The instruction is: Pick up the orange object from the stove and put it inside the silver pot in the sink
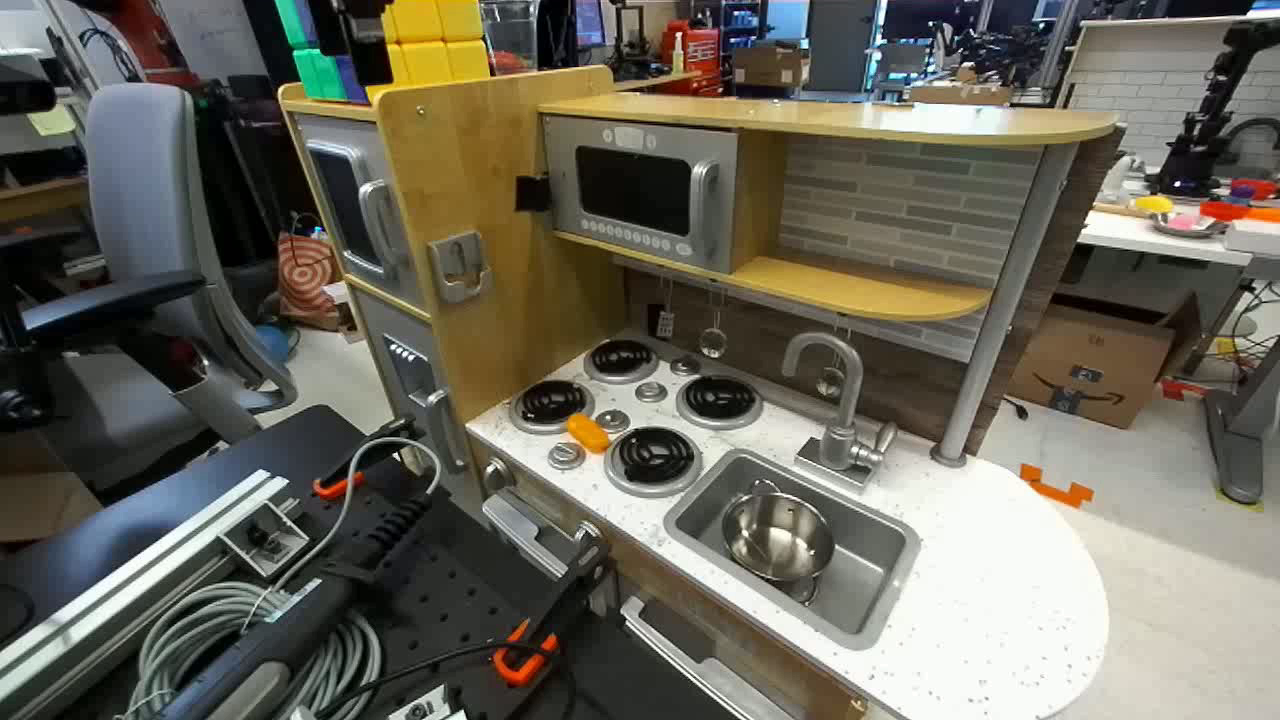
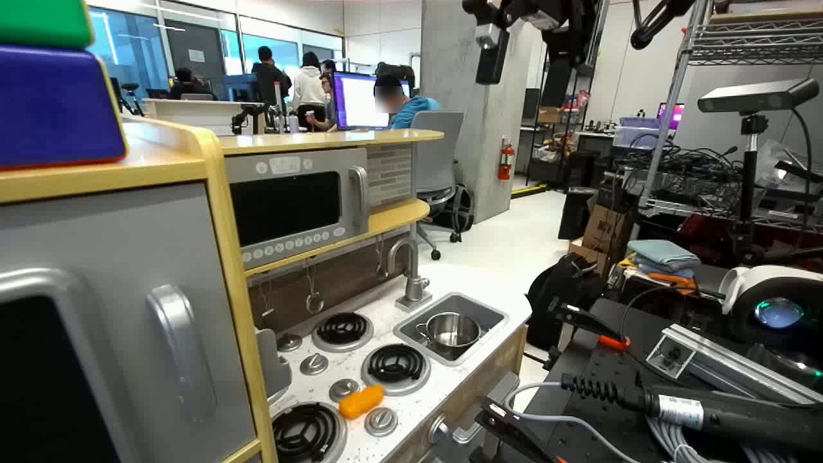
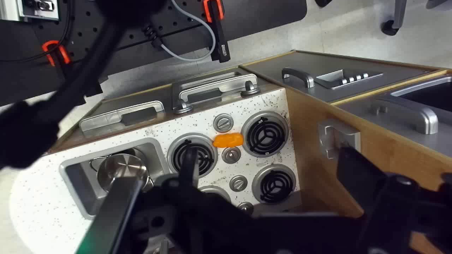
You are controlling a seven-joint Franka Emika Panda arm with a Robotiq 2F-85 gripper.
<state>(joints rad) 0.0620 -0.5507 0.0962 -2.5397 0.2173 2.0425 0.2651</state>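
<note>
The orange object (image 1: 588,433) is a small, lumpy, elongated piece lying on the white stove top between two burners and beside the knobs. It also shows in an exterior view (image 2: 361,402) and in the wrist view (image 3: 227,140). The silver pot (image 1: 778,540) stands upright in the grey sink (image 1: 868,555). The pot shows too in an exterior view (image 2: 453,331) and, partly covered, in the wrist view (image 3: 122,167). My gripper (image 3: 270,153) is open, its dark fingers wide apart with nothing between them. It is high above the stove, apart from the orange object.
The faucet (image 1: 845,400) rises behind the sink. The toy microwave (image 1: 645,195) and a wooden shelf (image 1: 860,285) overhang the back of the counter. A tall wooden side panel (image 1: 500,230) borders the stove. A black table (image 1: 450,580) with cables stands in front.
</note>
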